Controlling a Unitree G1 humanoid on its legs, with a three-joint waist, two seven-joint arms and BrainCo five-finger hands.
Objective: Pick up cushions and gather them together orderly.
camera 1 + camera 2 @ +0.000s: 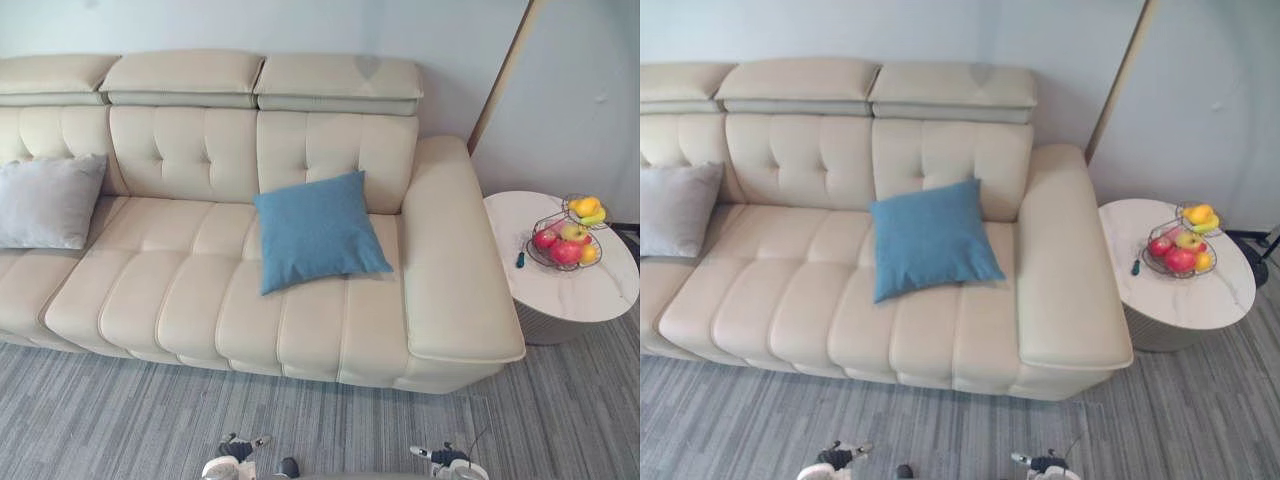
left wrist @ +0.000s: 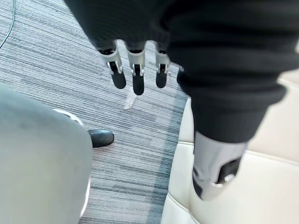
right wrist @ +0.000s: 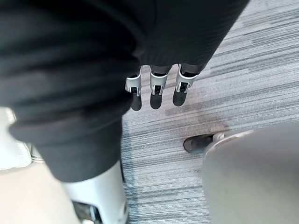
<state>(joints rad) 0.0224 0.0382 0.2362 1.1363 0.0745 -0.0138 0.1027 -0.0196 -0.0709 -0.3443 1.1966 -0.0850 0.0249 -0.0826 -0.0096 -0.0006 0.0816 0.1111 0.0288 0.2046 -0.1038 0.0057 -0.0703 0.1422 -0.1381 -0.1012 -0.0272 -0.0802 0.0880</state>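
- Grey carpet (image 1: 120, 420) lay nearest in the eye view; beyond it, on the sofa (image 1: 170, 300), the blue cushion (image 1: 318, 232) leaned near the right end and the grey cushion (image 1: 48, 200) at the left end, well apart.
- Left wrist view: the left hand (image 2: 138, 77) hung straight-fingered and empty.
- Right wrist view: the right hand (image 3: 156, 91) hung likewise.
- Gathering seemed unstarted; the next move called for approaching a cushion. No writing was legible.
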